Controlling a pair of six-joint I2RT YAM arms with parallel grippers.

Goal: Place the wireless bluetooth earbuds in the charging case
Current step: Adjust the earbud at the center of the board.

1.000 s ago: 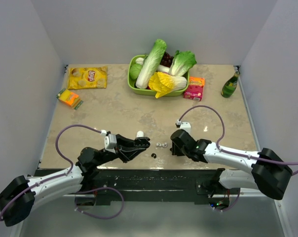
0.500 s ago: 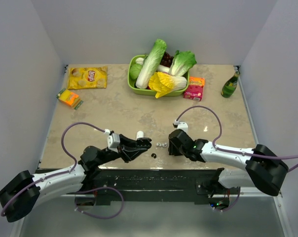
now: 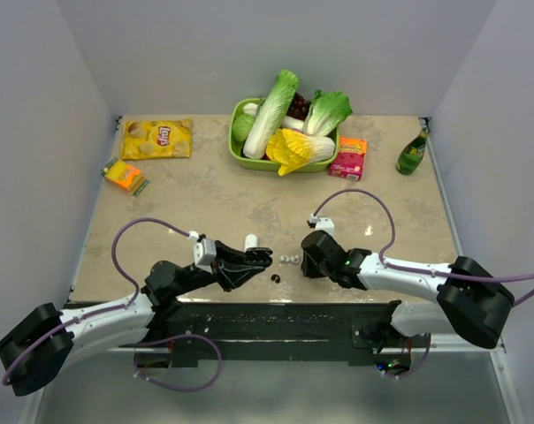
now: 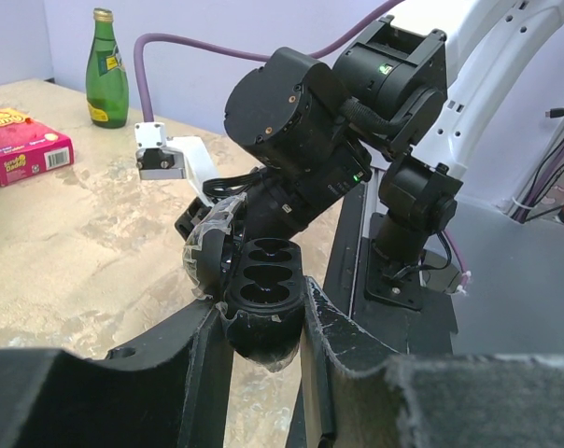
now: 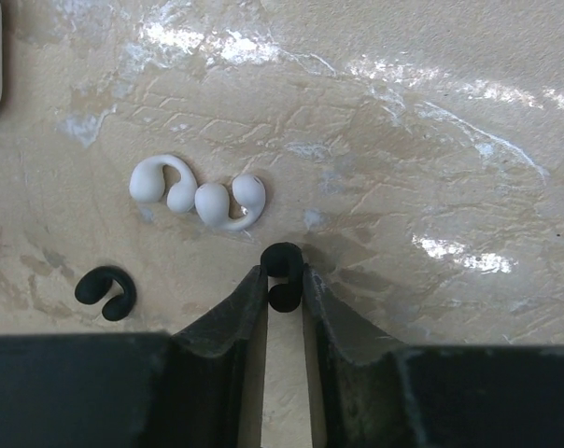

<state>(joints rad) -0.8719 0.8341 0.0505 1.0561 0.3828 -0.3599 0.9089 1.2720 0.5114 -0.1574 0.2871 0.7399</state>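
Two fingertips of the right end effector (image 5: 283, 285) are clenched on a black earbud (image 5: 283, 262) at their very ends, low on the worktop (image 5: 422, 140). So thin a hold could let it twist or pop out on lifting. Just left lie the white earbuds (image 5: 200, 194), and a second black earbud (image 5: 107, 292) sits nearer; either is easily nudged. Further left, the left end effector (image 4: 260, 327) grasps the open charging case (image 4: 263, 280), whose small wells would refuse a skewed earbud.
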